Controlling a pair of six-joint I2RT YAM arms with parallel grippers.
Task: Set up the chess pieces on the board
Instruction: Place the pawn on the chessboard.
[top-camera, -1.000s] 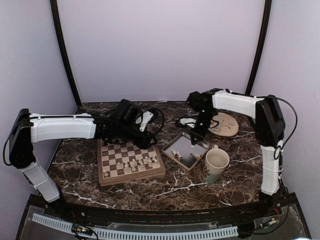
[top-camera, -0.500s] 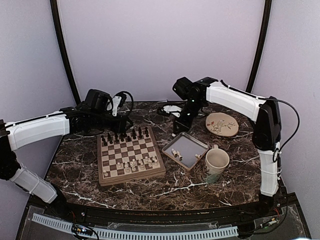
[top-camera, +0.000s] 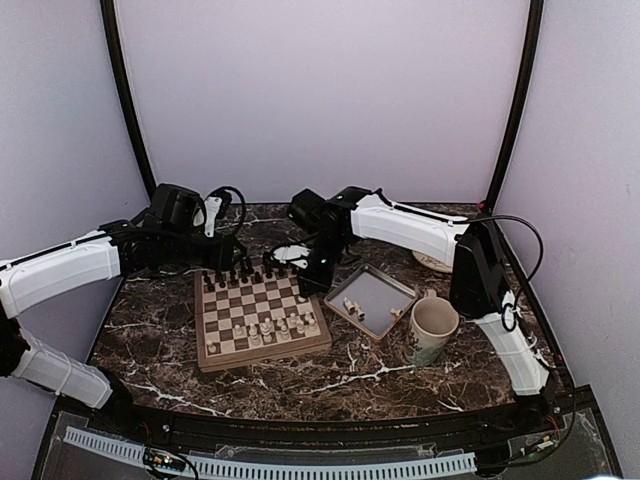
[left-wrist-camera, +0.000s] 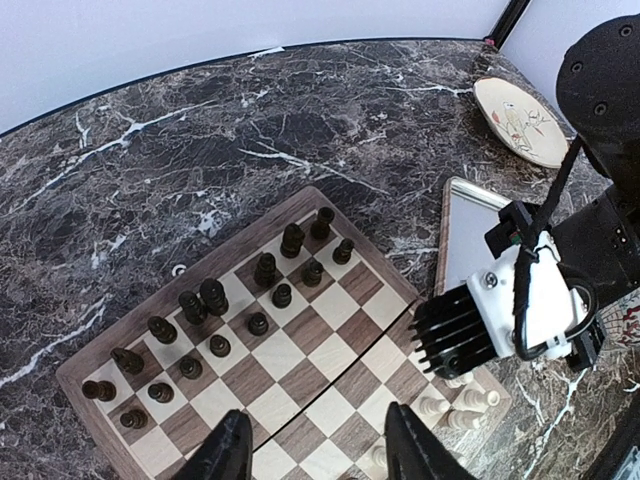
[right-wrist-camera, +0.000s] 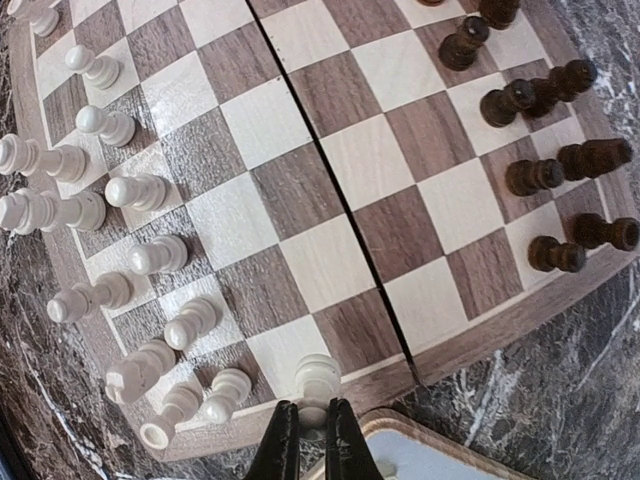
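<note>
While the right gripper (right-wrist-camera: 312, 410) stands over the tray-side edge of the square wooden chessboard (top-camera: 240, 305) with light and dark brown checks and a tan rim, its black fingers (right-wrist-camera: 284, 445) pinch the round head of one small cream-white carved chessman (right-wrist-camera: 318, 378), whose wider base shows just beyond the tips. The other cream-white chessmen (top-camera: 272, 327) crowd the board's near rows, and the dark brown chessmen (top-camera: 250, 274) line its far rows. The board lies left of centre on the dark white-veined marble worktop (top-camera: 380, 375). Just beside its right edge is a grey square metal tray (top-camera: 378, 288) with a few more cream pieces (top-camera: 352, 305) in it. A cream mug (top-camera: 432, 328) with a greenish print, too small to read, stands touching or almost touching the tray's near-right corner. A round cream plate (left-wrist-camera: 520, 120) with a painted sprig lies toward the worktop's far right corner. The left gripper (left-wrist-camera: 315, 448) hangs past the board's far-left corner, its fingers (left-wrist-camera: 228, 452) spread apart with nothing between them.
</note>
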